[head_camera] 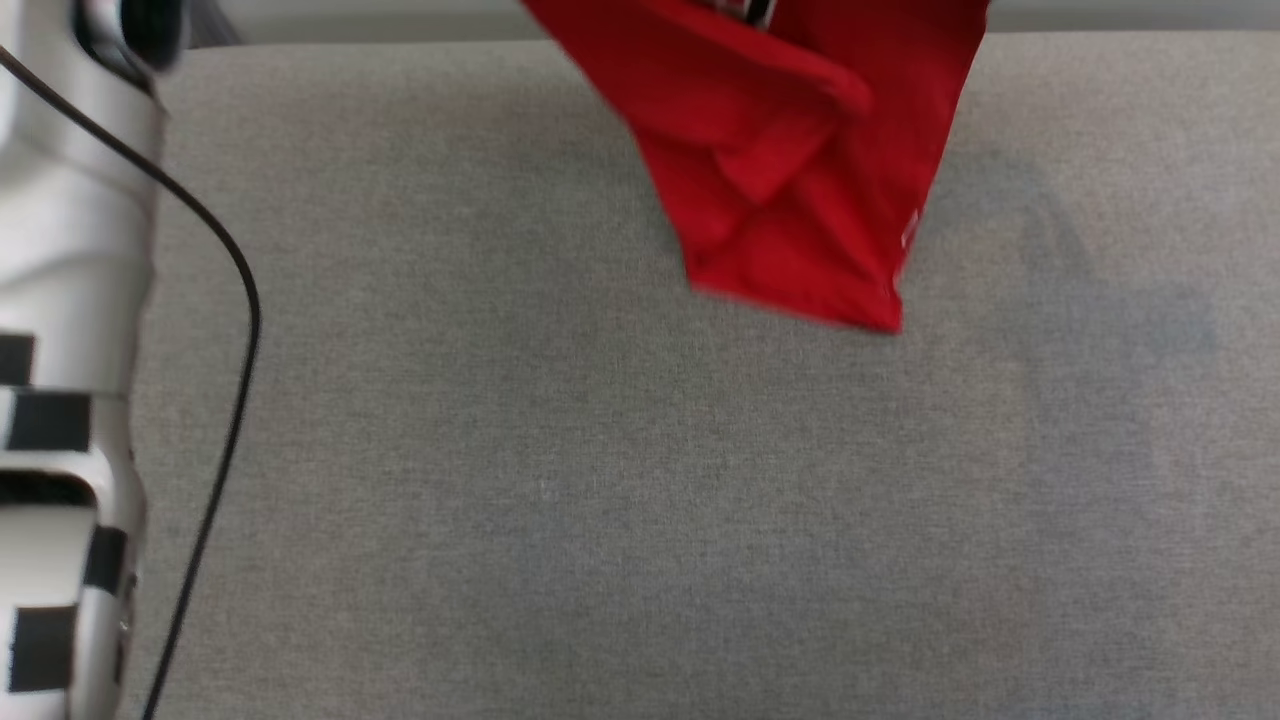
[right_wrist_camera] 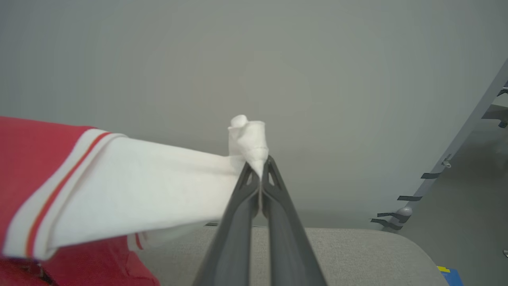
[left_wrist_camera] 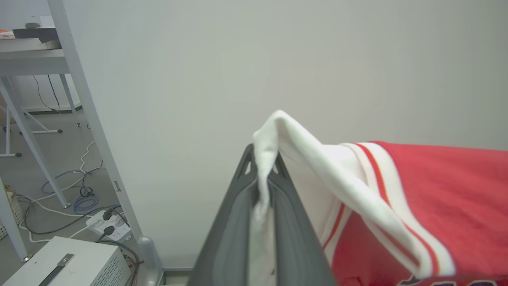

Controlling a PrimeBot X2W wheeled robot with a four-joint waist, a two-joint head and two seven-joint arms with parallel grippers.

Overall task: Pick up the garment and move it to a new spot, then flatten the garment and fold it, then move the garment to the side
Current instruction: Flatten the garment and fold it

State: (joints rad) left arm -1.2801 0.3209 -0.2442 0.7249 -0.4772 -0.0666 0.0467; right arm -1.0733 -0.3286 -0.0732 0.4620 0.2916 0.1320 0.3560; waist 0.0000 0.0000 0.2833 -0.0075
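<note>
The garment (head_camera: 790,160) is a bright red shirt hanging in the air over the far part of the grey table (head_camera: 560,480), its lower corner dangling above the cloth surface. In the left wrist view my left gripper (left_wrist_camera: 264,167) is shut on a white sleeve of the garment (left_wrist_camera: 428,198), which trails off to the right with red-and-white stripe trim. In the right wrist view my right gripper (right_wrist_camera: 258,167) is shut on the other white sleeve; the garment (right_wrist_camera: 119,190) stretches off to the left. My pale left forearm (head_camera: 70,330) runs up the head view's left edge.
A black cable (head_camera: 235,400) hangs along the left arm. Beyond the table stands a plain grey wall (left_wrist_camera: 278,59). On the floor to the left are a power strip (left_wrist_camera: 107,226), loose cables, a white box (left_wrist_camera: 71,262) and a desk's legs (left_wrist_camera: 24,131).
</note>
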